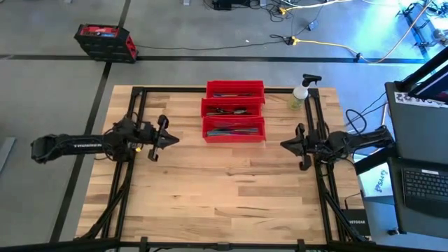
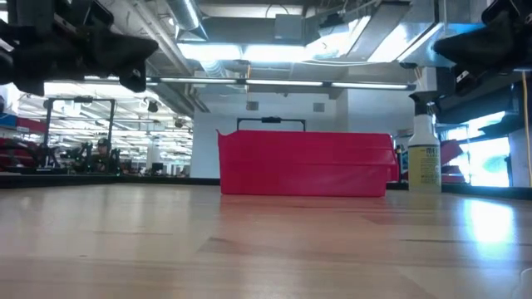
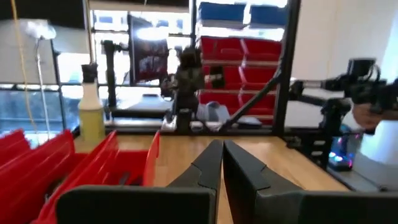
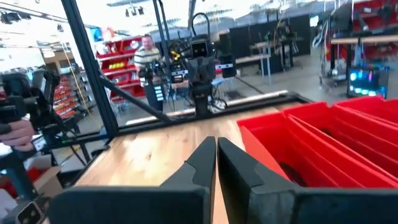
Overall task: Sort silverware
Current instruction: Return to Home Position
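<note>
- Left gripper (image 1: 175, 139) hovers left of the bins (image 1: 234, 138), fingers (image 3: 208, 163) pressed together, empty.
- Right gripper (image 1: 283, 145) hovers right of them, fingers (image 4: 202, 158) also closed, empty.
- Silverware (image 1: 234, 129) lies inside the three bins on the tabletop (image 1: 210, 189).

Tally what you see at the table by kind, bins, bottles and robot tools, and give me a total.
red bins: 3
spray bottle: 1
left tool and right tool, both shut: 2
silverware: inside the bins, too small to count
Total: 6 counted
</note>
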Robot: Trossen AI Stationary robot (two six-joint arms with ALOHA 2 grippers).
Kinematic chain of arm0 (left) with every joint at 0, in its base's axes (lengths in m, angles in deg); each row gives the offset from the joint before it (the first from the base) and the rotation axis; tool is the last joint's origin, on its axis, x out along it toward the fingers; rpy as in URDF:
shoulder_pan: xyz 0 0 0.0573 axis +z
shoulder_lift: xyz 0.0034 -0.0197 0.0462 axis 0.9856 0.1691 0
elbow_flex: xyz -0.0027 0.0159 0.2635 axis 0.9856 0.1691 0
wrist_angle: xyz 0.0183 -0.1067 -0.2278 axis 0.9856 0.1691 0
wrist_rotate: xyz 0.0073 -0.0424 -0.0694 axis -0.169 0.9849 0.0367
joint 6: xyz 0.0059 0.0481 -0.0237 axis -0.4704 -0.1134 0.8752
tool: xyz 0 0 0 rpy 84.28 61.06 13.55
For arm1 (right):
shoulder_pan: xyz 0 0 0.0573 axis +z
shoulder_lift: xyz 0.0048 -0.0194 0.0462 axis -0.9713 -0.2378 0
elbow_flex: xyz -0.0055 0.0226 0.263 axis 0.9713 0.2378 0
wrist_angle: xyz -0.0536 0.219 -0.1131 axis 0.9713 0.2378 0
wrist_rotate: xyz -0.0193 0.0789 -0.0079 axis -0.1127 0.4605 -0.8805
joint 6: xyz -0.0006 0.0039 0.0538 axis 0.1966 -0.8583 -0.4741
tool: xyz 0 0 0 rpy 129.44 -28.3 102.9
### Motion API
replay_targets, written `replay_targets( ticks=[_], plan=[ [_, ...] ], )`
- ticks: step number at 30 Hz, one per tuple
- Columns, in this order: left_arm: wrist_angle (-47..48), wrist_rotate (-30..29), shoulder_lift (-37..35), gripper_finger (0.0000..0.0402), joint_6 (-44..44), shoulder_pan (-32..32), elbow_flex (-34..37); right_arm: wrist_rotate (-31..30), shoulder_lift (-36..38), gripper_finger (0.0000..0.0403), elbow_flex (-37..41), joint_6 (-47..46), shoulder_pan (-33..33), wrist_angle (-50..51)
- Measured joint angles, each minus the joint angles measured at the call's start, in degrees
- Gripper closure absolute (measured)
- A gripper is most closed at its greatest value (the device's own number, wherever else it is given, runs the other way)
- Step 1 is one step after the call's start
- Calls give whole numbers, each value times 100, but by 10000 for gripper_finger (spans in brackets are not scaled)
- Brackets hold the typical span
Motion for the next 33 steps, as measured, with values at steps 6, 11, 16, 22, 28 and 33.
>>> replay_targets(
  ticks=[6, 11, 16, 22, 28, 33],
  plan=[
    [191, 66, -345, 402, -104, 226, 5, -86, -2, 403, -95, 3, 4, 187],
    [808, 275, -803, 402, -141, 462, 5, -120, -11, 403, 300, 232, 0, -506],
    [878, 583, -1150, 402, -20, 807, 5, -74, -10, 403, 471, 249, 0, -699],
    [1027, 678, -1231, 402, -62, 1132, 5, -72, -9, 403, 471, 256, 0, -659],
    [1002, -33, -1201, 402, -447, 1172, 5, 132, -9, 403, 471, 155, 0, -567],
    [1415, -526, -1226, 402, -1018, 853, 7, 111, -72, 403, 471, 301, 0, -564]
  ],
)
